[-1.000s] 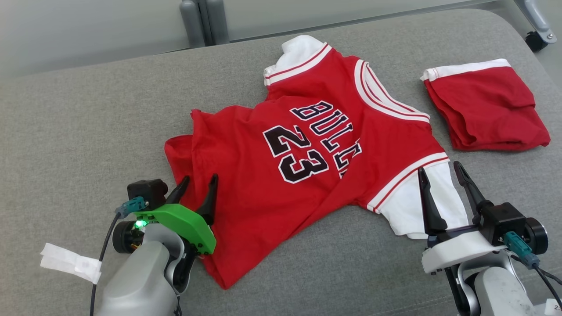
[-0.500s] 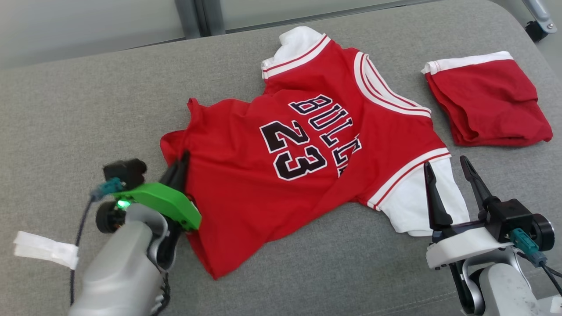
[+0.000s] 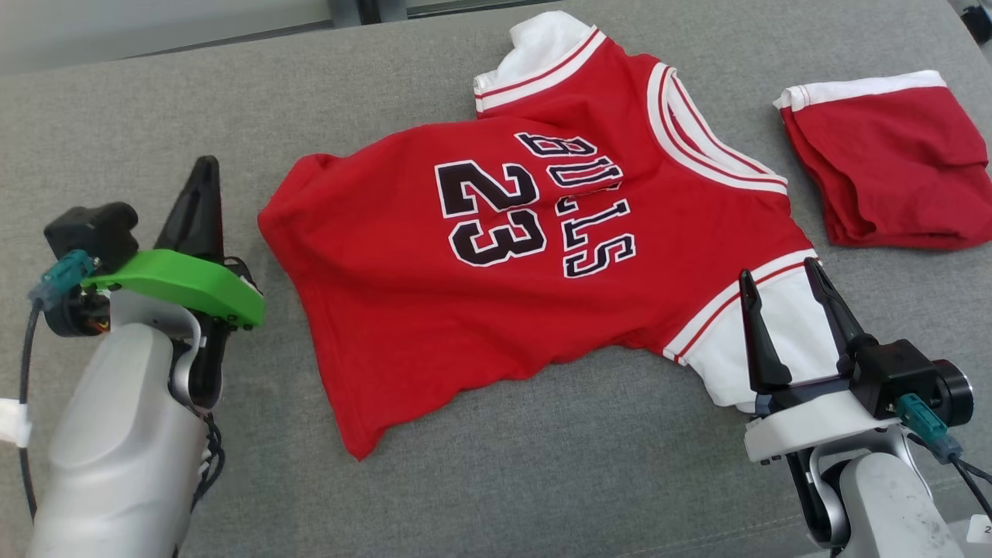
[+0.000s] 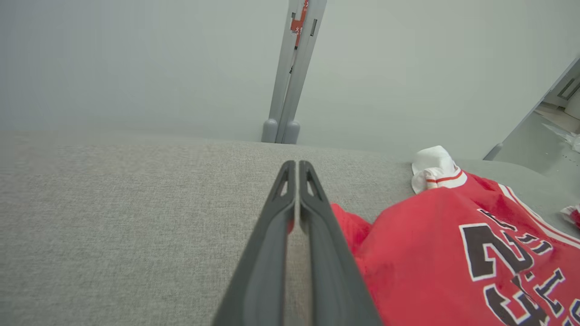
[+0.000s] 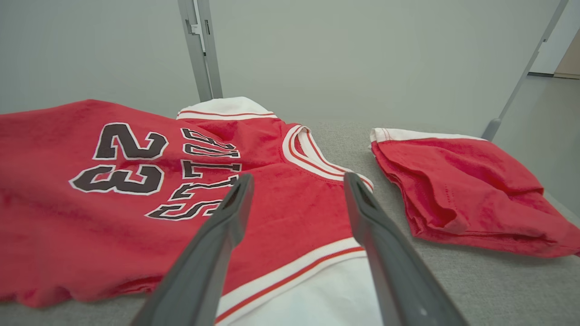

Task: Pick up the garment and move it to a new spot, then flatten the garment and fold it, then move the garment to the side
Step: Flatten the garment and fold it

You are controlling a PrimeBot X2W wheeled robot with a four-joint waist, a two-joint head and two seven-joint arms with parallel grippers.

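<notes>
Left hand (image 3: 205,164) has its two fingers pressed together and pinches nothing. It sits just left of the jersey's hem, apart from it in the head view, with its tips pointing away from the robot. Right hand (image 3: 779,271) has its fingers spread with nothing between them but air. They sit over the jersey's near sleeve, and I cannot tell whether they touch it.

A grey cloth-covered tabletop (image 3: 116,116) carries everything. The jersey (image 3: 387,256) is red and lies spread across the middle of it, printed side up. The hem is toward the robot's left and the striped collar toward its right. "23" and "BULLS" read sideways, and the cloth ripples along the near edge.

Red shorts (image 3: 891,178) with a white band lie folded at the right, near the collar, with a strip of grey between them and the jersey. One white sleeve (image 3: 783,333) pokes out at the near right, and the other (image 3: 542,39) at the far edge. A scrap of white tape (image 3: 8,418) shows at the left edge.
</notes>
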